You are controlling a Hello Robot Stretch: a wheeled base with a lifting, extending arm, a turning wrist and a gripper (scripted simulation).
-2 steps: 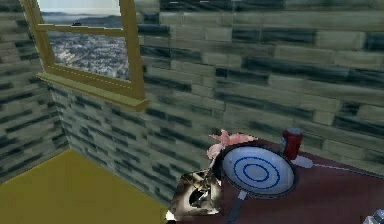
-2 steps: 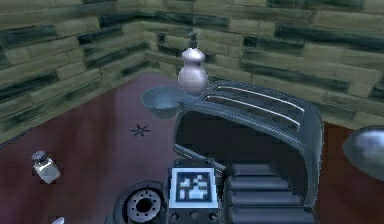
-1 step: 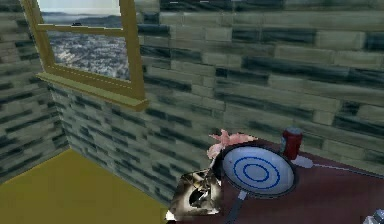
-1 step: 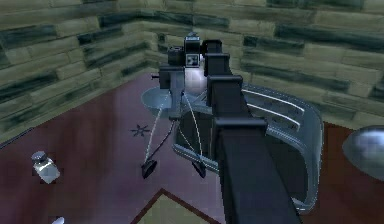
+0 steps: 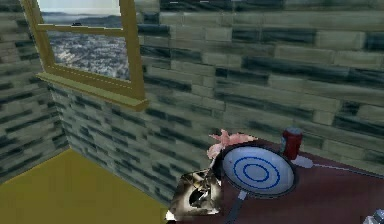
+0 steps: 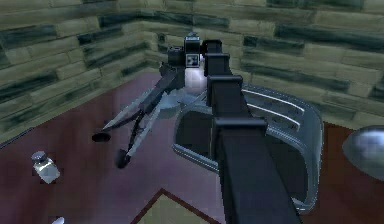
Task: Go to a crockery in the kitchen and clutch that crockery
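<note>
A round pale plate [image 5: 258, 170] with blue rings stands tilted on the dark red table [image 5: 340, 195] at the forward view's lower right. Just behind it is a red cup [image 5: 292, 143]. In the arm side view the dark arm rises from the bottom edge over the same table [image 6: 70, 195]. My gripper [image 6: 113, 147] reaches down and left from the arm's white squares. Its thin fingers [image 6: 140, 125] end over bare tabletop, and it holds nothing. A grey bowl [image 6: 367, 150] sits at that view's right edge.
A silver toaster-like appliance [image 6: 270, 120] lies under the arm. A small shaker [image 6: 42, 166] stands on the table at the left. A brown and white figure [image 5: 195, 197] sits at the table's corner, a pink thing [image 5: 228, 143] behind the plate. Brick walls, a window [image 5: 88, 45] and yellow floor [image 5: 70, 195] surround.
</note>
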